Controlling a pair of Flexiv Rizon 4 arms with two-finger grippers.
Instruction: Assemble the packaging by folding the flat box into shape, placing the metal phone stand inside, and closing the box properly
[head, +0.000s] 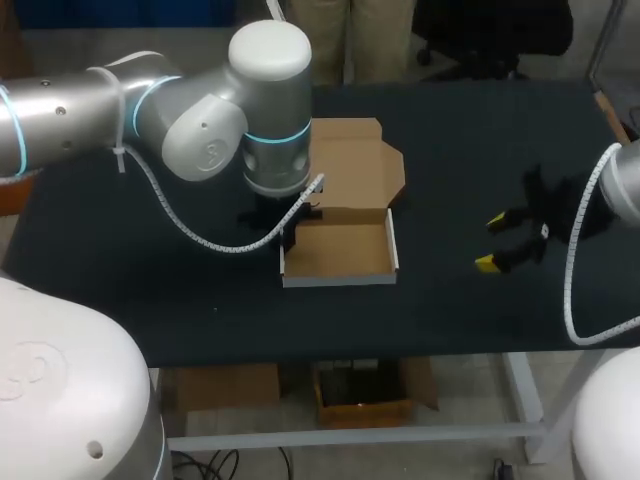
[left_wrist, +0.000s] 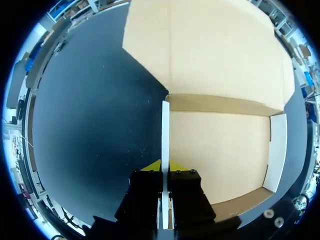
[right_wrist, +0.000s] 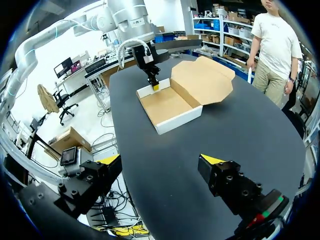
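Note:
The cardboard box (head: 340, 250) lies in the middle of the black table, folded into a shallow tray with white outer walls. Its lid (head: 355, 165) is laid back flat behind it. Nothing lies inside the tray (left_wrist: 220, 150). My left gripper (left_wrist: 165, 167) stands over the tray's left side wall (left_wrist: 165, 130) and is shut on that thin wall, one yellow tip on each face. In the right wrist view the left gripper (right_wrist: 152, 82) shows at the box's (right_wrist: 170, 105) far corner. My right gripper (head: 505, 243) hovers to the right of the box, open and holding nothing (right_wrist: 160, 160).
My left arm's large elbow joint (head: 270, 110) and its white coiled cable (head: 200, 235) hang over the table left of the box. Bare black tabletop (head: 440, 250) separates the box from the right gripper. The table's front edge (head: 350, 350) runs close below the tray.

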